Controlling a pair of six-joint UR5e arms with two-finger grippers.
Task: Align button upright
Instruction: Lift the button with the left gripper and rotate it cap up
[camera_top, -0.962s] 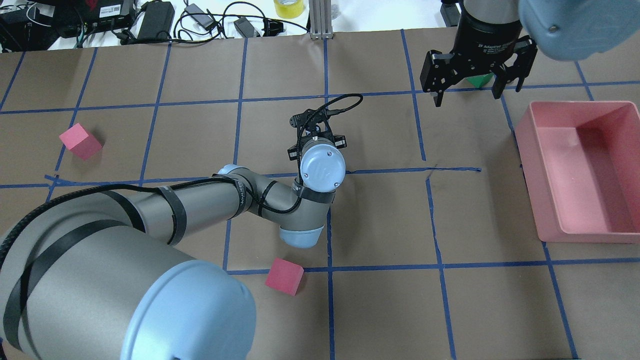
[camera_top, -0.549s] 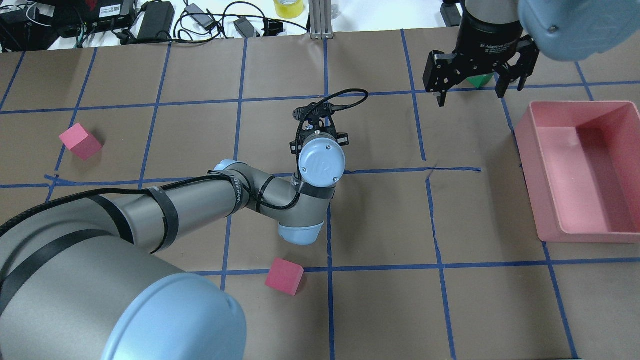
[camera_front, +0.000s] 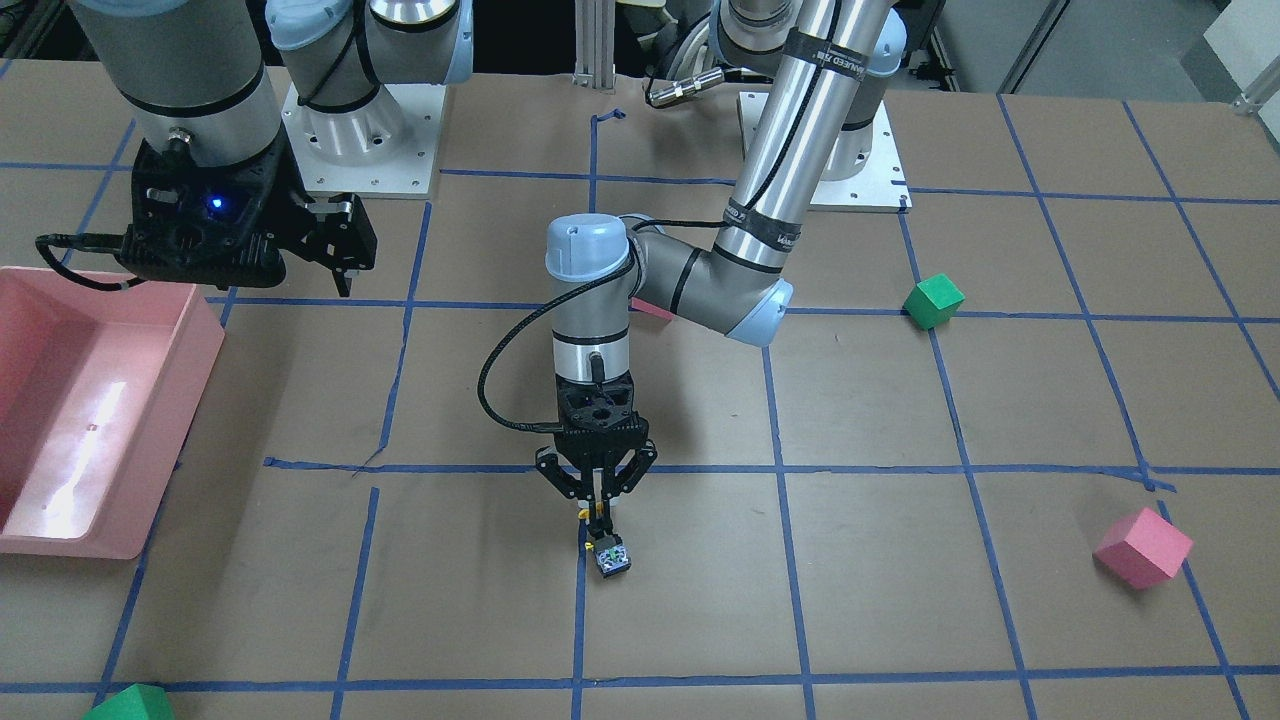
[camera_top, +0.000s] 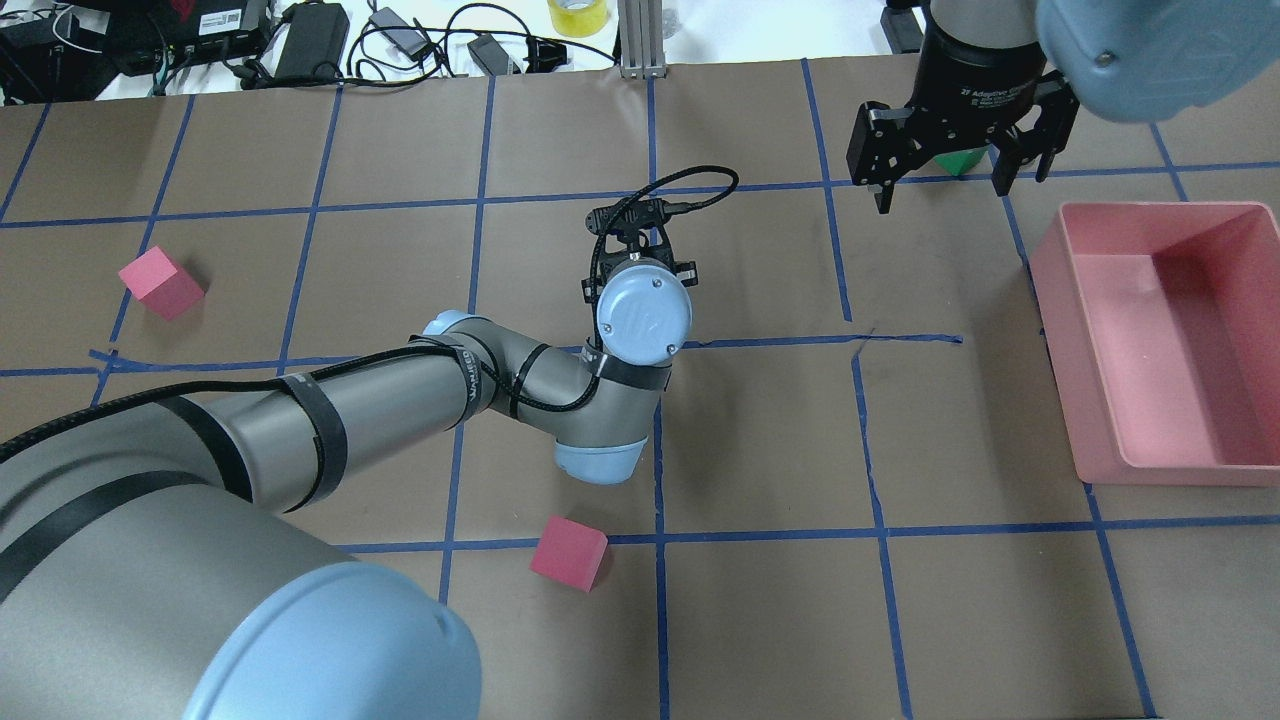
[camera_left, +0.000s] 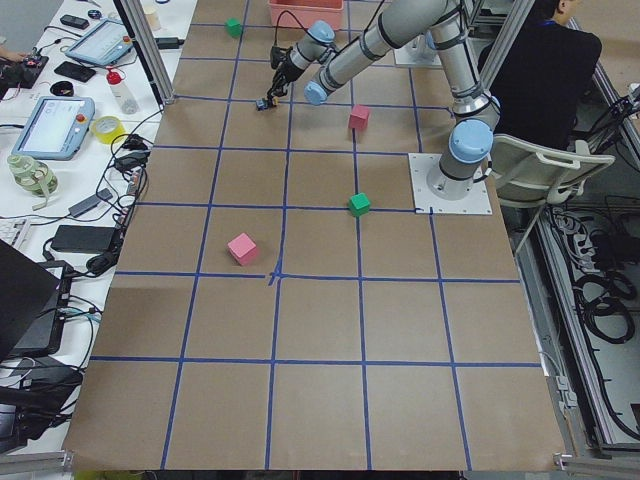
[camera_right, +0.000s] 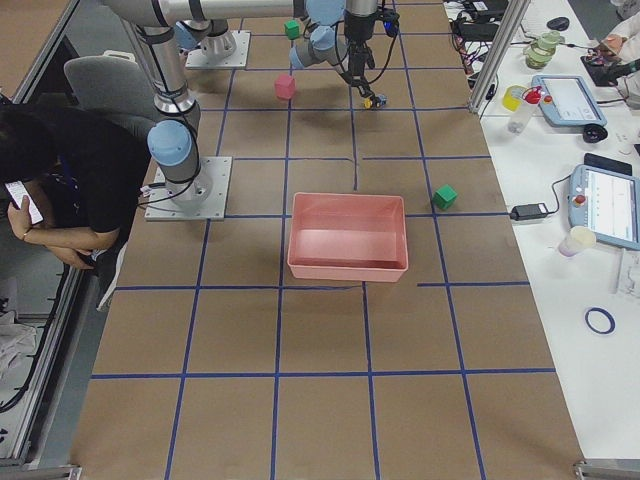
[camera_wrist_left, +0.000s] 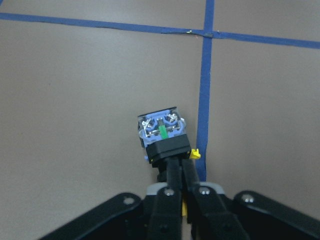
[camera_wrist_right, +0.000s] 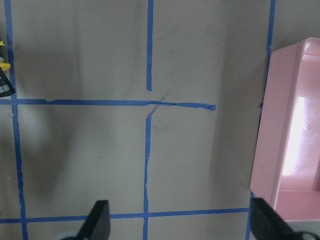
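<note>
Pink tray (camera_right: 348, 268) at mid-table (camera_right: 240, 330), a green cube (camera_right: 445, 197) near its far corner. Beyond, the far arm's left tool (camera_right: 367, 94) points down at the tiny button (camera_right: 373, 101), a pink cube (camera_right: 285, 87) nearby. A seated person (camera_right: 60, 190) bends forward at the view's left edge.

A brown paper-covered surface (camera_top: 760, 620) gridded with blue tape lines (camera_top: 661, 620) fills the room. In the exterior left view, a white bench (camera_left: 50, 200) strewn with cables runs at nine o'clock, and a pale office chair (camera_left: 540, 170) stands at two o'clock.

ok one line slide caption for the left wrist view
Left tool shut on the button, its blocky base pointing away, beside a blue tape line.
</note>
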